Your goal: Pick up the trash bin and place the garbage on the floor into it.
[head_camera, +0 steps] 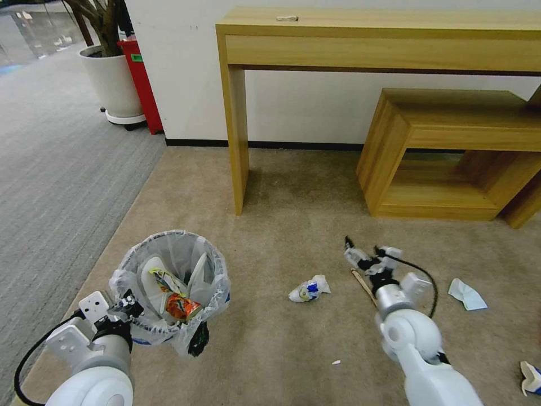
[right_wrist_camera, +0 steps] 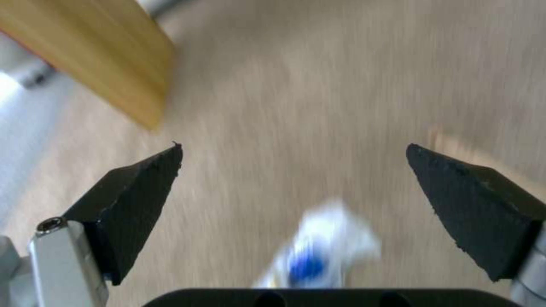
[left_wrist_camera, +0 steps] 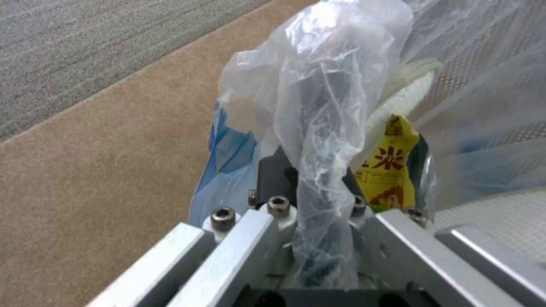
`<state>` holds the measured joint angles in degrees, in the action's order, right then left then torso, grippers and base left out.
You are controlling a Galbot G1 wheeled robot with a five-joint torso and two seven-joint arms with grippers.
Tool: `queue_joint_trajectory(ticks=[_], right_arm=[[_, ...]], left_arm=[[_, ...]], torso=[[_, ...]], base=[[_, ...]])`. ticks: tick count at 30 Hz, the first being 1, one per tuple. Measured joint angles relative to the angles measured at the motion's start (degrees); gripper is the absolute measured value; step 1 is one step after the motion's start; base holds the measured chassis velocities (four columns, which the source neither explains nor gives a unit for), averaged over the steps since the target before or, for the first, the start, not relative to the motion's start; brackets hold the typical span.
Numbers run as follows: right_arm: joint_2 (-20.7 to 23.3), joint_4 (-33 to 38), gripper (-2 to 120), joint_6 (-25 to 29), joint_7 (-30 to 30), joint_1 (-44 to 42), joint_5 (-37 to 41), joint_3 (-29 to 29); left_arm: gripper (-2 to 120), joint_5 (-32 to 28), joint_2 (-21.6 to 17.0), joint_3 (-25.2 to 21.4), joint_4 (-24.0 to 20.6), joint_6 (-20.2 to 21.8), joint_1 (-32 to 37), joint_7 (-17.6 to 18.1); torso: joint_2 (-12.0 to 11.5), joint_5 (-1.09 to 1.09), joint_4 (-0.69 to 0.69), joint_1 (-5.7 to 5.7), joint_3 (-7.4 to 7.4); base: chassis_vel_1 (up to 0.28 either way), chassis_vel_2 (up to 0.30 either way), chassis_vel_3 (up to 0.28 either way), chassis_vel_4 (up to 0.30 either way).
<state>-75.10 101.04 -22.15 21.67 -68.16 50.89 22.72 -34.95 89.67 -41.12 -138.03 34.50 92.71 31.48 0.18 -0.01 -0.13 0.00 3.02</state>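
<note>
The trash bin (head_camera: pixel 169 282), lined with a translucent white bag (left_wrist_camera: pixel 324 106), is at my front left on the beige floor (head_camera: pixel 293 214). My left gripper (head_camera: pixel 132 307) is shut on its near rim, the fingers wrapped in the liner. White slippers and snack packets (head_camera: pixel 180 304) lie inside; a yellow packet (left_wrist_camera: pixel 390 170) shows close by. My right gripper (head_camera: pixel 363 246) hangs open above the carpet, fingers spread wide (right_wrist_camera: pixel 293 153). A crushed blue-white paper cup (head_camera: pixel 310 289) (right_wrist_camera: pixel 318 251) lies just left of it. A wooden stick (head_camera: pixel 363 285) lies under its wrist and a pale blue tissue (head_camera: pixel 466 294) to its right.
A tall wooden table (head_camera: pixel 236 113) stands against the wall, its leg (right_wrist_camera: pixel 97 55) well to the left of the right gripper. A low wooden bench (head_camera: pixel 439 152) sits at the right. Grey ribbed carpet (head_camera: pixel 56 169) runs along the left. More blue-white litter (head_camera: pixel 530 378) lies bottom right.
</note>
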Motion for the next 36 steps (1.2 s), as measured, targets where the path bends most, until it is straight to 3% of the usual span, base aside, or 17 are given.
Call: queue_joint_trajectory(ticks=[6, 10, 26, 35, 36], right_arm=[[-2.57, -6.71, 100, -9.14, 9.79, 5.25, 9.41, -2.66], [-3.58, -10.87, 100, -13.27, 12.53, 8.66, 11.05, -3.3], [-8.26, -30.15, 100, -13.88, 6.36, 18.12, 3.78, -4.59], [-10.65, -37.21, 74, -11.3, 3.11, 20.82, -1.17, -3.78], [-11.2, -38.81, 67, -10.64, 2.14, 21.61, -2.54, -3.47]], left_arm=[[0, 0.92, 0.32, 0.6, 0.6, 0.0, -0.5, 0.05], [0, 1.37, 0.58, 0.96, 0.9, 0.0, -0.55, 0.06], [0, 1.42, 0.76, 0.44, 1.07, -0.31, -0.52, 0.04], [0, 1.44, 0.72, 0.43, 1.26, -0.38, -0.6, 0.04], [0, 1.44, 0.68, 0.46, 1.33, -0.38, -0.64, 0.04]], torso=[[0.0, 0.0, 0.0, 0.0, 0.01], [0.0, 0.0, 0.0, 0.0, 0.01], [0.0, 0.0, 0.0, 0.0, 0.0], [0.0, 0.0, 0.0, 0.0, 0.0], [0.0, 0.0, 0.0, 0.0, 0.0]], base=[[0.0, 0.0, 0.0, 0.0], [0.0, 0.0, 0.0, 0.0], [0.0, 0.0, 0.0, 0.0], [0.0, 0.0, 0.0, 0.0], [0.0, 0.0, 0.0, 0.0]])
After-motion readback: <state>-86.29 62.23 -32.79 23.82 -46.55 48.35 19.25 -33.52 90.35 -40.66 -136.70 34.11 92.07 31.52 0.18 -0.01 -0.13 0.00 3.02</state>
